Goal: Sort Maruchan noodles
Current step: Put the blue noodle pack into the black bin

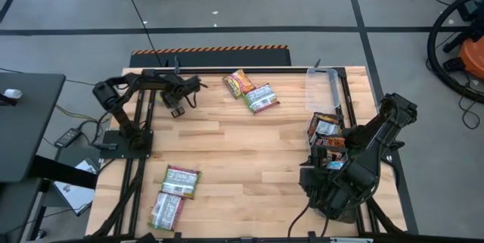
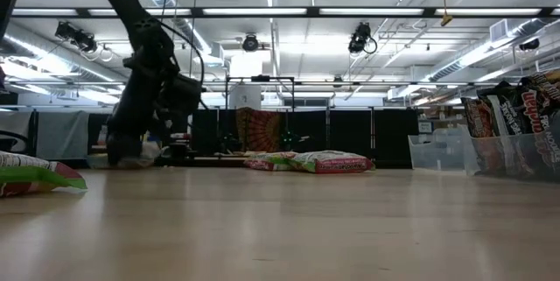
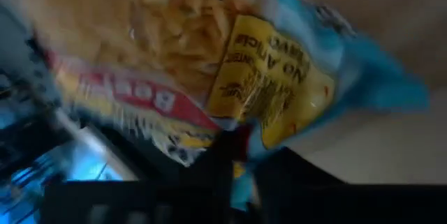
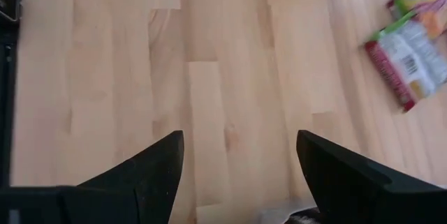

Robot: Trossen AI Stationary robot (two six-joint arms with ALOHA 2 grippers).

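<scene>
Sorting partly done: some packets grouped, several loose on the desk.

By my reading the job is about midway: dark brown-red packets stand in a clear tray at the right edge, another clear tray beyond it looks empty, two silver-green packets lie at the near left, and an orange packet touching a silver-green one waits at the far middle. The left gripper, at the far left, is closed on a mostly yellow packet that fills its wrist view. The right gripper hangs spread wide and empty at the near right. The arm hides part of the filled tray, so its count is unclear.
</scene>
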